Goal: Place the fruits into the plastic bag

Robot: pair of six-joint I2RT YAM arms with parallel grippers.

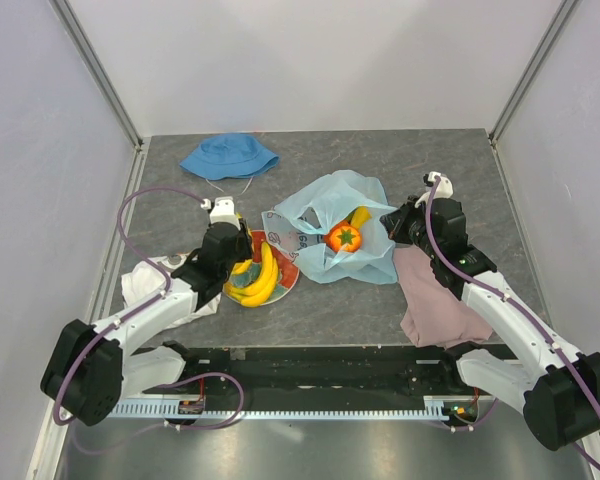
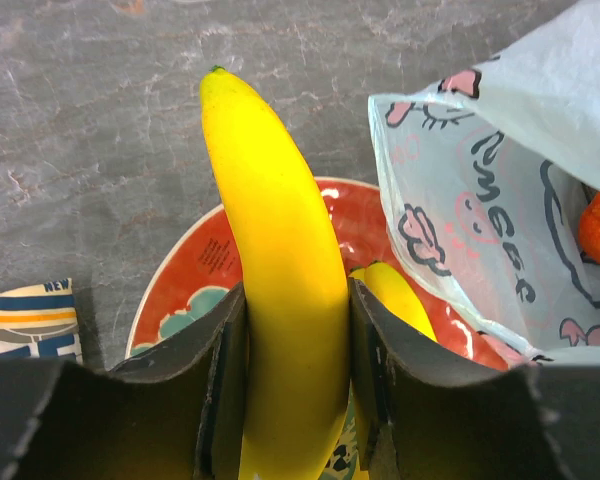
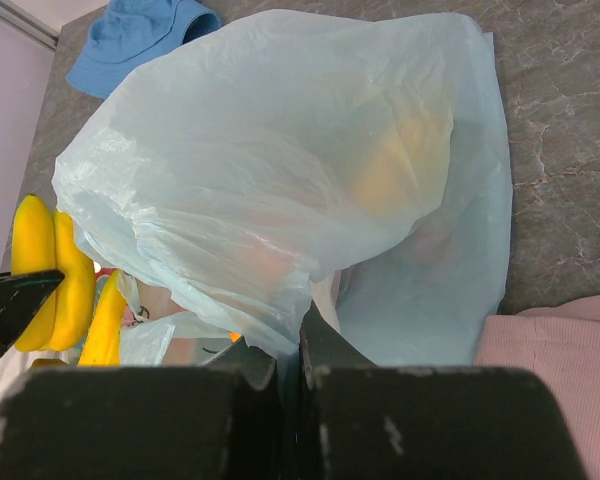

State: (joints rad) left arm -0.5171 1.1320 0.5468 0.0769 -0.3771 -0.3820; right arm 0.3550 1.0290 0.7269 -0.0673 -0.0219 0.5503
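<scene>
My left gripper (image 1: pixel 242 262) is shut on a yellow banana (image 2: pixel 280 280) over the red-rimmed plate (image 1: pixel 288 284); the gripper also shows in the left wrist view (image 2: pixel 295 390). More bananas (image 1: pixel 263 282) lie on the plate. The light-blue plastic bag (image 1: pixel 335 215) lies open in the middle, with an orange-red fruit (image 1: pixel 344 237) and a banana (image 1: pixel 360 217) inside. My right gripper (image 1: pixel 395 225) is shut on the bag's edge (image 3: pixel 280 340) and holds it up. The small green fruit is out of view.
A blue bucket hat (image 1: pixel 229 156) lies at the back. A pink cloth (image 1: pixel 435 300) lies under my right arm. A white cloth (image 1: pixel 145 285) lies under my left arm. A striped printed item (image 2: pixel 25 318) sits left of the plate.
</scene>
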